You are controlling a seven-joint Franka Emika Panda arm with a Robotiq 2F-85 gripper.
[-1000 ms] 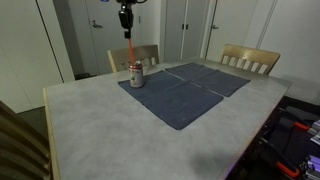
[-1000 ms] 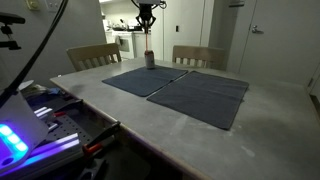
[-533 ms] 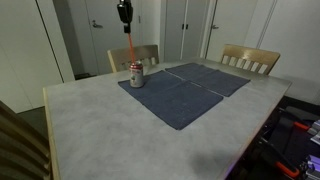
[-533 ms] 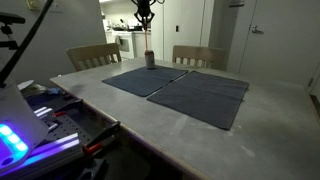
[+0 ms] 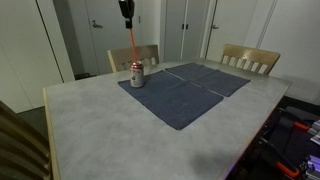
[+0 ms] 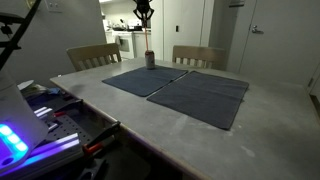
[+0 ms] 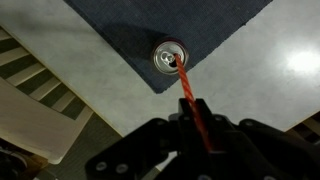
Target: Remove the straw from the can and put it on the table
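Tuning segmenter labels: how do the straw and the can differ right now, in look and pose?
Shape: the straw is thin and long; the can is short and wide. Colour: straw orange-red, can silver-grey with red markings. Pose: the straw is tilted, held at its top by the gripper; the can stands upright on the corner of a dark blue mat. Shared: both carry red; the straw's lower end meets the can's top.

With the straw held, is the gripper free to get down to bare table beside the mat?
No, the long straw sticks down in the way: the gripper, shut on the straw, hangs above the can; table beside the mat looks bare.
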